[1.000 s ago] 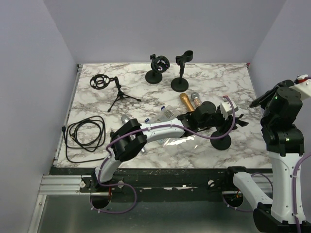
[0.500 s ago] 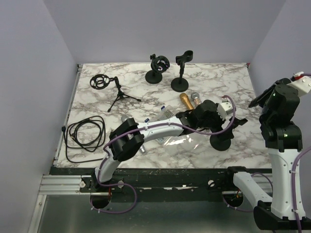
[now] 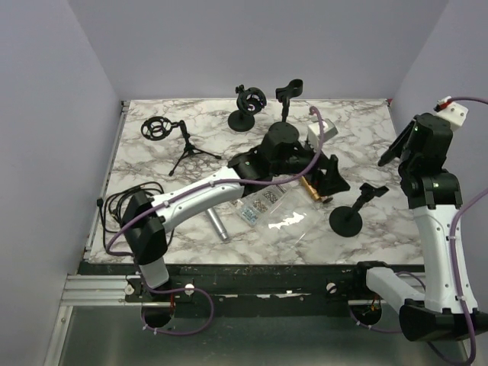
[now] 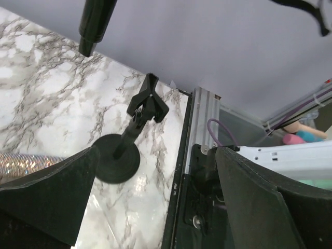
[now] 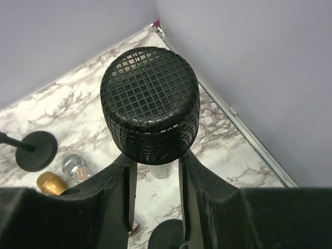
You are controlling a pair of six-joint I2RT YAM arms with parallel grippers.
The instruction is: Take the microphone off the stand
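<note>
The black microphone [image 5: 150,104], with its mesh head toward the camera, sits between the fingers of my right gripper [image 5: 155,161], which is shut on its body. In the top view that gripper [image 3: 406,145] hangs high at the right with the microphone [image 3: 393,155] pointing down-left, clear of the stand. The black stand [image 3: 347,219] rests on its round base, its clip [image 3: 374,191] empty. My left gripper [image 3: 326,177] hovers open, up and left of the stand. Its wrist view shows the stand [image 4: 124,150] between the wide-spread fingers, untouched.
A gold microphone [image 3: 313,188] lies under the left gripper; a silver one [image 5: 75,166] lies beside it. Two desk stands [image 3: 284,114] and a tripod stand [image 3: 183,149] stand at the back. A coiled cable [image 3: 133,210], a plastic bag [image 3: 263,202] and a metal cylinder [image 3: 219,226] lie nearer.
My left gripper has opened and let go of the stand, and the left arm has swung back and left. The right arm has come down a little with the microphone.
</note>
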